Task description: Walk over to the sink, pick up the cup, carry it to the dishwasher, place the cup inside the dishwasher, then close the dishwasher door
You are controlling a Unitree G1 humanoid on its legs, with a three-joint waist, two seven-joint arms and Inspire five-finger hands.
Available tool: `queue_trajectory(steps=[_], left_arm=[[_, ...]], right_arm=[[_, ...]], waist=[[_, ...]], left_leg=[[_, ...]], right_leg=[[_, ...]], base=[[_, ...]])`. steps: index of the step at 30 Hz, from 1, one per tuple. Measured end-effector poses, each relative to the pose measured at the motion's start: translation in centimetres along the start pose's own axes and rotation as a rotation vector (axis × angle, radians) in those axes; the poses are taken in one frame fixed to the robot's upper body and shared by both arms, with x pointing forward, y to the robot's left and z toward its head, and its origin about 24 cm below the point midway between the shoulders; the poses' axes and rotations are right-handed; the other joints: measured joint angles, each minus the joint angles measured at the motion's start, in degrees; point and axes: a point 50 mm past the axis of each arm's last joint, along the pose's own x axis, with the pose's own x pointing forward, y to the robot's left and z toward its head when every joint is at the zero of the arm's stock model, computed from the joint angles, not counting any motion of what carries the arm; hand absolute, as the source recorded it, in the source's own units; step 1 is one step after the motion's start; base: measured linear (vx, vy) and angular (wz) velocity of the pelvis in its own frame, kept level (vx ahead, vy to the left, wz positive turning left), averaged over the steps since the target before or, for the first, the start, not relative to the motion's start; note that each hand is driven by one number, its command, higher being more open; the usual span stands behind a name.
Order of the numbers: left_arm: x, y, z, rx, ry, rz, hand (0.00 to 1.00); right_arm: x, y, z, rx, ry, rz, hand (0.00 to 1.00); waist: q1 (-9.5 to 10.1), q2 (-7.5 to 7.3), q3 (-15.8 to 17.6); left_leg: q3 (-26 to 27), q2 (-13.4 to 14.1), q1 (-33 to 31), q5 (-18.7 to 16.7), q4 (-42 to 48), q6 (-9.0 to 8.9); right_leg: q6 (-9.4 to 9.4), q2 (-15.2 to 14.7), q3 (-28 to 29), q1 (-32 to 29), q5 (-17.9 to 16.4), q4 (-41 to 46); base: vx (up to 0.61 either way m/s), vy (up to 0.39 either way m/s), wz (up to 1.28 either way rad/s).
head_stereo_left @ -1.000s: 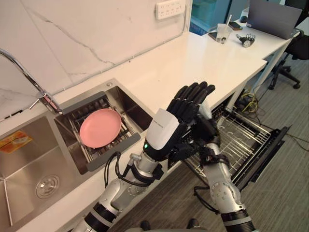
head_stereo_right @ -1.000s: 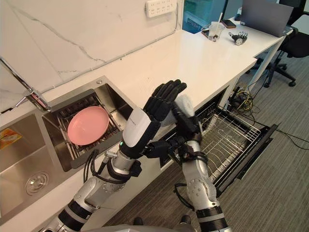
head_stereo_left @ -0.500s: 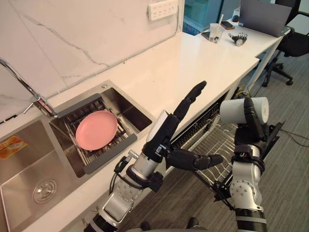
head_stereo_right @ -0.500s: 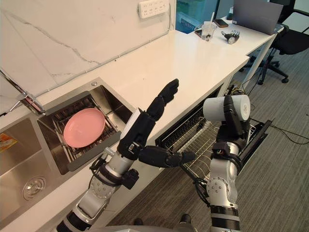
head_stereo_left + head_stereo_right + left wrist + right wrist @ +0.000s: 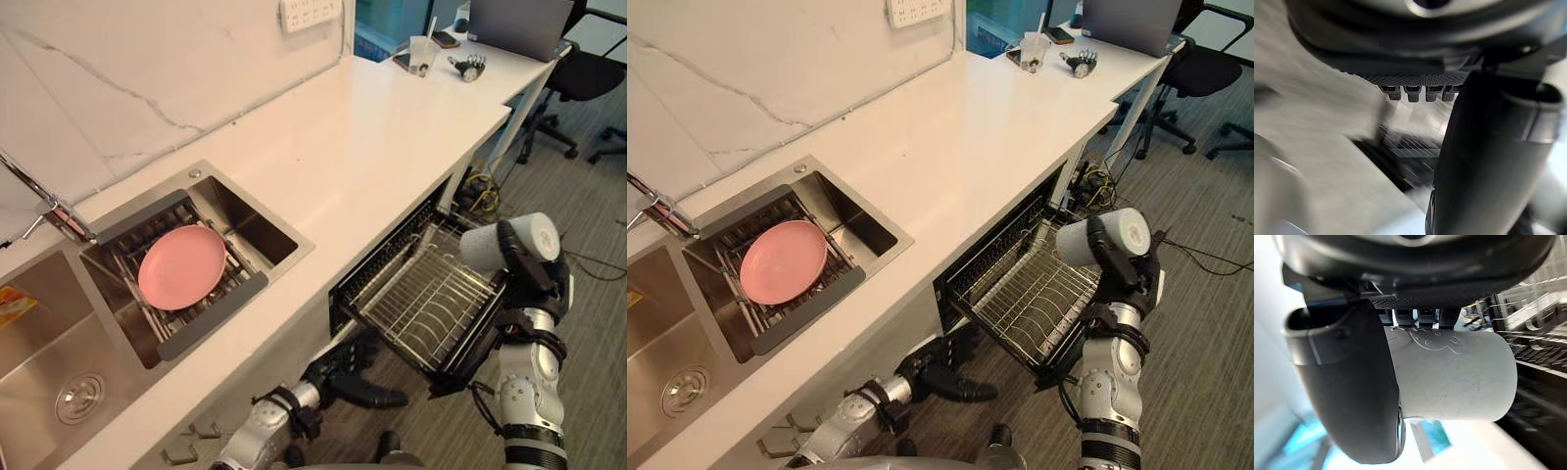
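Cup (image 5: 1449, 377), plain white, lies sideways in right hand (image 5: 1352, 382).

My two head cameras look steeply down from above the bench (image 5: 392, 127), facing along it toward its far end, and they sit so close together that both take in the same stretch — the sink (image 5: 59, 352) on my left, the pulled-out dishwasher rack (image 5: 1029, 294) in the middle, the floor (image 5: 588, 196) on the right. The left wrist camera looks along the left robot hand (image 5: 1488, 161) from very close; what lies past it is too blurred to name. The right wrist camera looks along the right robot hand (image 5: 1356, 396) just as closely, past the cup (image 5: 1454, 377) to the rack's wires — the part it shares with the head views.
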Motion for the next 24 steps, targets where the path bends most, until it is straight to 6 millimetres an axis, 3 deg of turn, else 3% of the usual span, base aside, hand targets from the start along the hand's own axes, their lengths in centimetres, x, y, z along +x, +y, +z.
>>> queue_trajectory(steps=[5, 10, 16, 20, 24], left_arm=[[-3.1, 4.6, -4.9, -0.012, 0.185, 0.334, 1.0], [-6.4, 7.7, -8.3, -0.088, 0.339, 0.536, 1.0], [-6.9, 8.7, -8.3, -0.191, 0.319, 0.619, 1.0], [-7.5, 8.9, -9.1, -0.29, 0.351, 0.658, 1.0], [-7.3, 9.0, -8.8, -0.402, 0.289, 0.654, 1.0]], right_arm=[[-0.3, 0.8, -2.7, -0.204, 0.109, 0.078, 0.0], [0.3, 0.9, -3.2, -0.388, 0.133, 0.101, 0.0], [3.2, 2.2, -1.2, -0.549, 0.063, 0.133, 0.0], [5.2, 1.4, 1.2, -0.661, 0.017, 0.088, 0.0], [6.3, -0.3, 2.2, -0.784, 0.049, 0.035, 0.0]], waist=[[0.52, 0.0, 1.3], [1.5, 0.14, 4.5], [1.93, 1.86, 9.4], [3.08, 3.6, 13.0], [4.34, 4.19, 14.8]], left_leg=[[-0.6, -0.1, 0.3, 0.0, 0.0, -0.09], [-2.4, -0.7, -0.7, 0.7, 0.1, -0.09], [-4.3, -1.3, -4.0, 1.2, 1.6, 0.01], [-5.1, -1.5, -7.1, 1.2, 2.8, -0.34], [-4.3, -1.6, -9.5, 3.1, 2.7, 1.22]], right_leg=[[0.13, -0.2, -0.7, 0.7, 0.1, 0.0], [0.35, -0.8, -2.8, 0.9, 0.1, 0.4], [0.73, -2.1, -4.2, -1.2, -0.2, 2.6], [0.89, -3.3, -5.1, -4.0, -1.2, 5.9], [0.87, -4.4, -6.7, -6.1, -1.7, 7.6]], base=[[-0.03, 0.008, 0.06], [-0.04, 0.016, 0.22], [-0.06, 0.039, 0.2], [-0.05, 0.029, 0.24], [-0.03, 0.036, 0.31]])
